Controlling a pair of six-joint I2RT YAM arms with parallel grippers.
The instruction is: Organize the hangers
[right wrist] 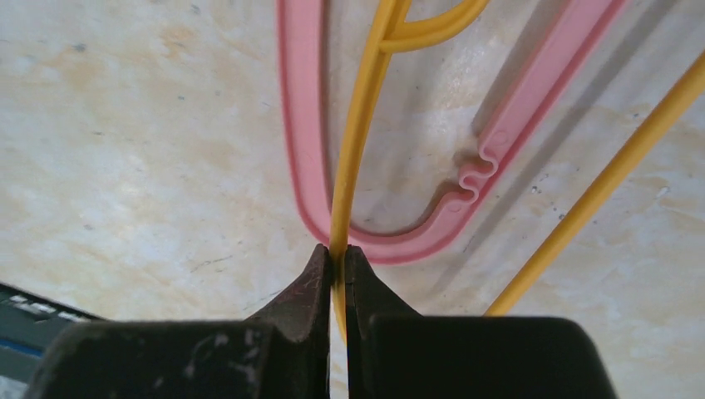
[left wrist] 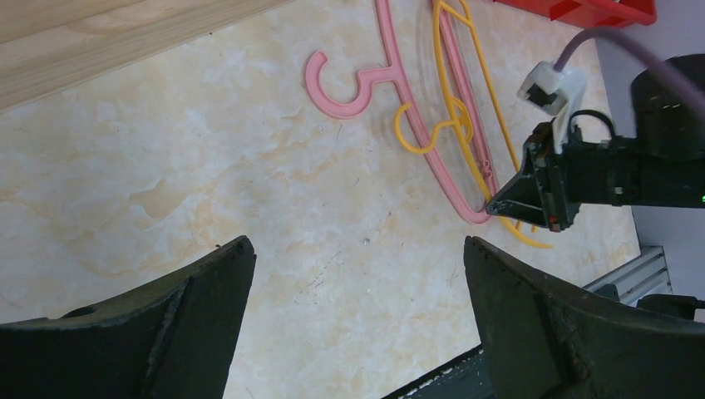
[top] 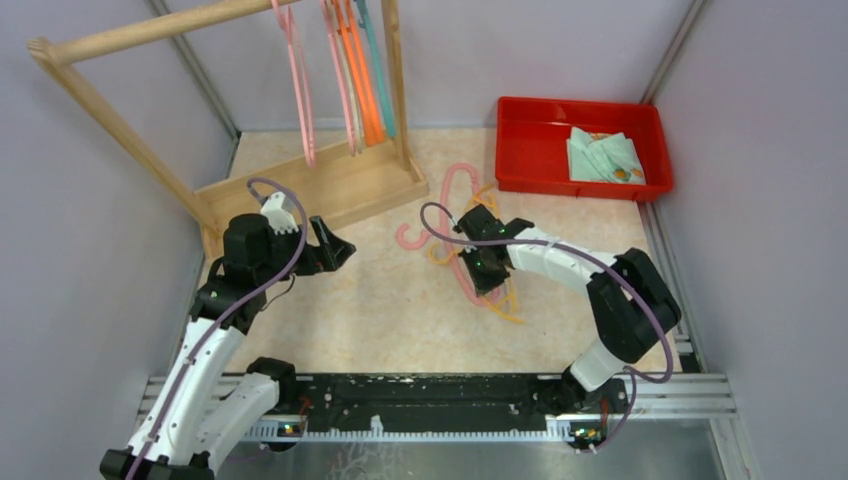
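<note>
A pink hanger (top: 440,215) and a yellow hanger (top: 505,305) lie crossed on the table's middle; both also show in the left wrist view, the pink hanger (left wrist: 349,87) with the yellow hanger (left wrist: 461,125) over it. My right gripper (top: 482,270) is shut on a thin arm of the yellow hanger (right wrist: 359,141), above the end of the pink hanger (right wrist: 499,141). Several hangers (top: 352,70) in pink, orange and teal hang on the wooden rack (top: 330,185). My left gripper (top: 335,245) is open and empty, near the rack's base, its fingers (left wrist: 191,316) wide apart over bare table.
A red bin (top: 520,150) at the back right holds a folded pale green cloth (top: 603,157). The rack's base board stands at the back left. Grey walls close in both sides. A black rail (top: 420,405) runs along the near edge.
</note>
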